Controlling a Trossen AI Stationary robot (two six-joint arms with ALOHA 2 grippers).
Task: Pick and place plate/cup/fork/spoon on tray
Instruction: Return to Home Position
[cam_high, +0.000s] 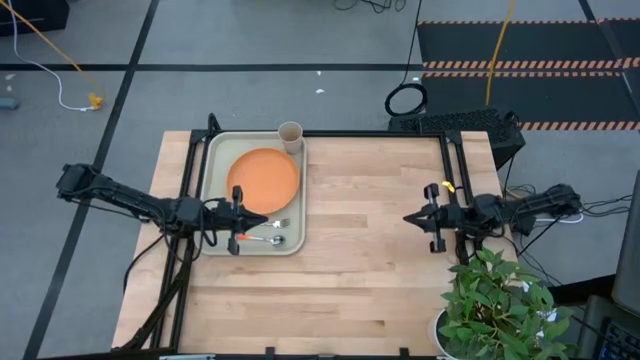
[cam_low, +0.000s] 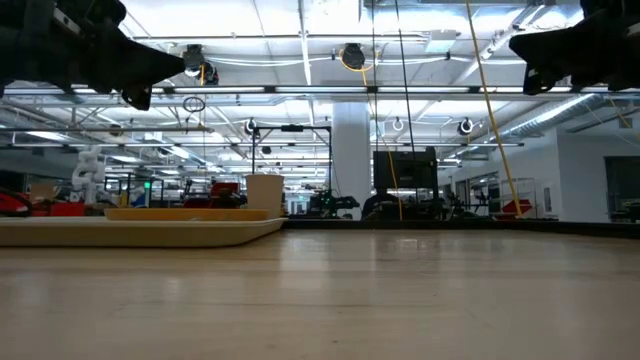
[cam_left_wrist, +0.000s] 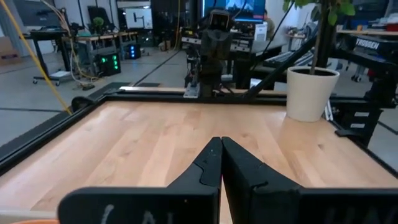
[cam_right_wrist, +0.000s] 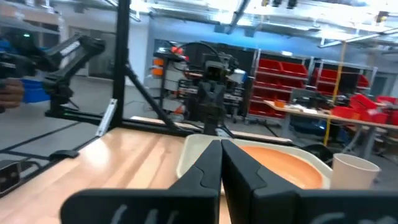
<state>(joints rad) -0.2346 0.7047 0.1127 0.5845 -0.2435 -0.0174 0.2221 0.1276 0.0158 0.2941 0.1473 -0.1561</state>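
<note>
Loading looks complete, with the orange plate (cam_high: 265, 180) centred on the tray (cam_high: 216, 160), the beige cup (cam_high: 290, 135) at its 1 o'clock and the fork (cam_high: 276, 224) and spoon (cam_high: 268, 240) at 5 o'clock, so the left gripper (cam_left_wrist: 217, 144) over the tray's 6 o'clock rim and the right gripper (cam_right_wrist: 219, 146) off toward 3 o'clock hang empty, fingers pressed together.

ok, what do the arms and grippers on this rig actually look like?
Both arms are black, slender and jointed, with black cables running along them. The left gripper and right gripper match: a wide black crossbar carrying two tapered wedge fingers. A small yellow tag sits by the right wrist.
</note>
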